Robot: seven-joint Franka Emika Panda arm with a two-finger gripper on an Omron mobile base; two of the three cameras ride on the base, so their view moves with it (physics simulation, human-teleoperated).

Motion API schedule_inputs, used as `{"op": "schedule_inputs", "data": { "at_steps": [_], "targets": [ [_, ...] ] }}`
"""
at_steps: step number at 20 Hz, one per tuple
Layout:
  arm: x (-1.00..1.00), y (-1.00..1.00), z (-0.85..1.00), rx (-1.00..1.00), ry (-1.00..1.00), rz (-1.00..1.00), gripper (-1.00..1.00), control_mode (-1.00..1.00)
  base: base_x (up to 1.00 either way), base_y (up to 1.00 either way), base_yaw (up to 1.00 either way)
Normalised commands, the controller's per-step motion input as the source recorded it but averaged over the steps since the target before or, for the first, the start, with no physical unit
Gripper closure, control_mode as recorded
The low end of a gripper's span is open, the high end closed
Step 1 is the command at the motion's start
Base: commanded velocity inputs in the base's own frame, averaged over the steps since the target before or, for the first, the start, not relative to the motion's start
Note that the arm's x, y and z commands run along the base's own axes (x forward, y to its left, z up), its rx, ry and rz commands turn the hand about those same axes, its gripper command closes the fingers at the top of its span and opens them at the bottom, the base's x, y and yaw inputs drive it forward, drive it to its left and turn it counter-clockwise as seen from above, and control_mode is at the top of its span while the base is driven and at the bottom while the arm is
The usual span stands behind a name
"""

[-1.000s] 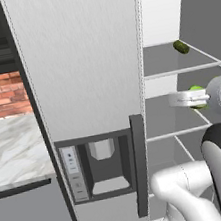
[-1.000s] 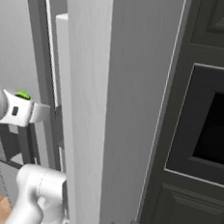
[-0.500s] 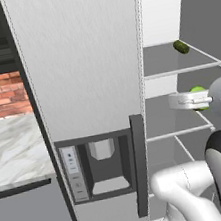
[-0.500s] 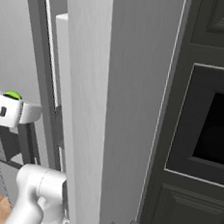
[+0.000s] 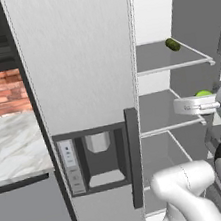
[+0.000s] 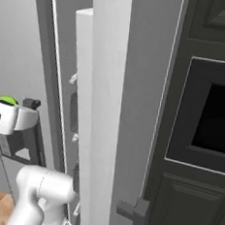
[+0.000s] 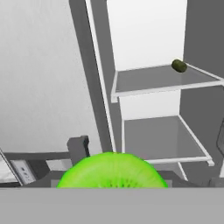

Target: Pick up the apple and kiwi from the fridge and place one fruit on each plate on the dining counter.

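Observation:
My gripper (image 5: 201,99) is shut on the kiwi (image 5: 204,93), whose lime-green cut face fills the bottom of the hand view (image 7: 111,170). The hand hangs level in front of the fridge's (image 5: 74,62) open right compartment, at the height of the middle shelf (image 5: 158,112). From the right base view the kiwi (image 6: 8,100) sits on top of the white hand, left of the open fridge door (image 6: 64,80). The apple, the plates and the dining counter are out of view.
A small dark olive oval item (image 5: 172,45) lies on the upper shelf (image 7: 162,81). The fridge's shut left door carries a dispenser panel (image 5: 92,158) and a dark handle (image 5: 134,154). A marble countertop (image 5: 12,146) lies left; a black oven cabinet (image 6: 206,123) stands right.
The hand with the kiwi has drawn back a little out of the fridge toward the base. The grip has stayed the same.

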Motion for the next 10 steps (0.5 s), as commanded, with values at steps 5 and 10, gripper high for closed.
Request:
{"op": "schedule_inputs", "data": {
  "at_steps": [5, 10],
  "targets": [
    [0.00, 0.00, 0.00, 0.00, 0.00, 0.00, 1.00, 1.00, -0.60, 0.40, -0.34],
    [0.00, 0.00, 0.00, 0.00, 0.00, 0.00, 1.00, 1.00, -0.53, 0.47, -0.46]
  ]
}}
